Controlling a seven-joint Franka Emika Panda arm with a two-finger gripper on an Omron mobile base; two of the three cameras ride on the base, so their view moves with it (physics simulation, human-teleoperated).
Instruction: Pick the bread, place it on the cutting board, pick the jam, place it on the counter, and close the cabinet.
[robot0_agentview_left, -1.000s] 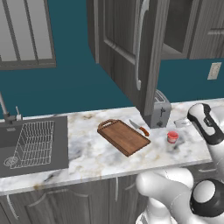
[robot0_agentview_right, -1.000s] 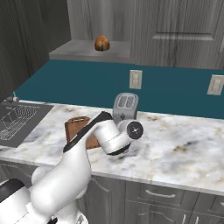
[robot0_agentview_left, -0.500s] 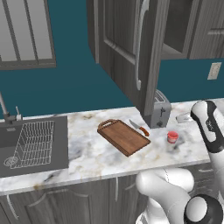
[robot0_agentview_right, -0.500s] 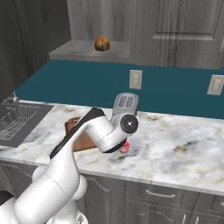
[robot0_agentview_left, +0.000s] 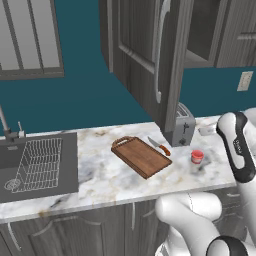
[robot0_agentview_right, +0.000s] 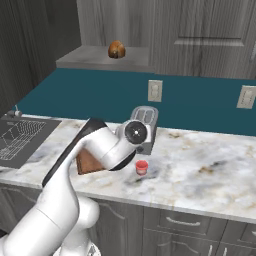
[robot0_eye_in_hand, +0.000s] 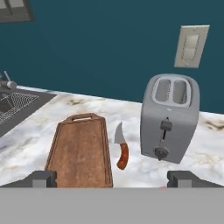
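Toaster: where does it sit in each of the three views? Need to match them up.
Left base view: toaster at right of centre, on the counter, below the open cabinet door.
Right base view: toaster at centre, partly behind the arm's wrist.
Hand view: toaster at right of centre, upright.
Shared landmark: the cutting board.

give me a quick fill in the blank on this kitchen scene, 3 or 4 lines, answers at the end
1. The bread sits on a shelf inside the open ____.
2. The knife with the red-brown handle lies between the cutting board and the ____.
3. The jam jar stands on the counter and has a ____ lid.
4. The dish rack sits in the ____.

Missing words: cabinet; toaster; red; sink
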